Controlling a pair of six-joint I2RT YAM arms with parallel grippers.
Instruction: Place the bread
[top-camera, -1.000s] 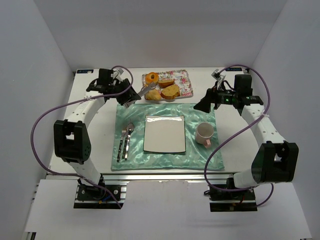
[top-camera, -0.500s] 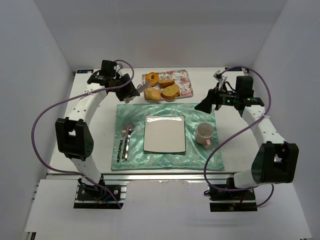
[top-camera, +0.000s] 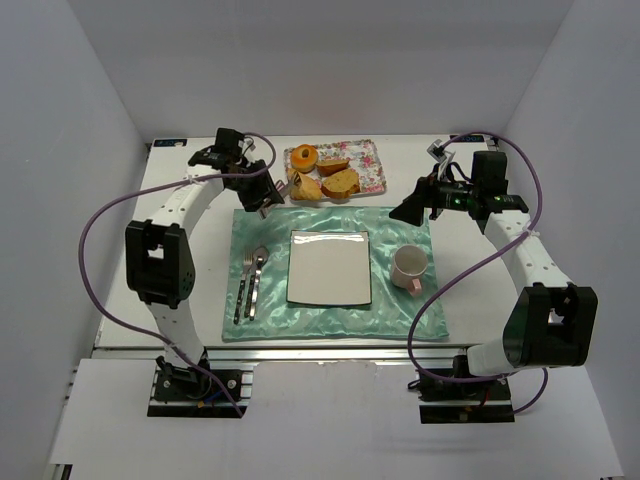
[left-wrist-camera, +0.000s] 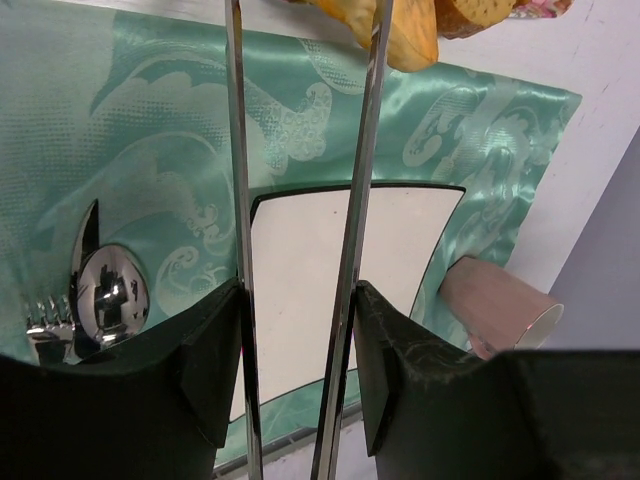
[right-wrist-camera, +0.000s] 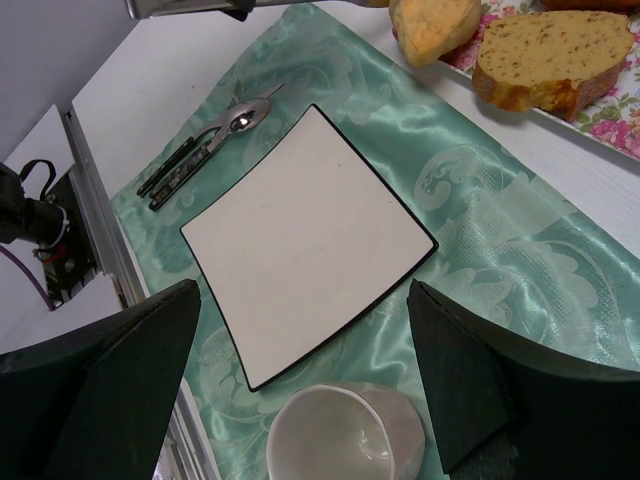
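Observation:
The bread lies on a floral tray: a pale wedge at the tray's near left corner, and two browner slices. My left gripper is shut on metal tongs, whose two arms run up to the pale wedge. The tong tips are cut off at the top of the left wrist view, so I cannot tell whether they pinch the wedge. My right gripper hangs open over the mat's right side, above the cup, with nothing in it.
A white square plate sits mid-mat on the green placemat. A fork and a spoon lie left of the plate and a pink cup stands to its right. A round orange bun sits at the tray's far left.
My left arm has lowered and turned the gripper a little, keeping the tongs by the pale wedge. The right arm has barely moved.

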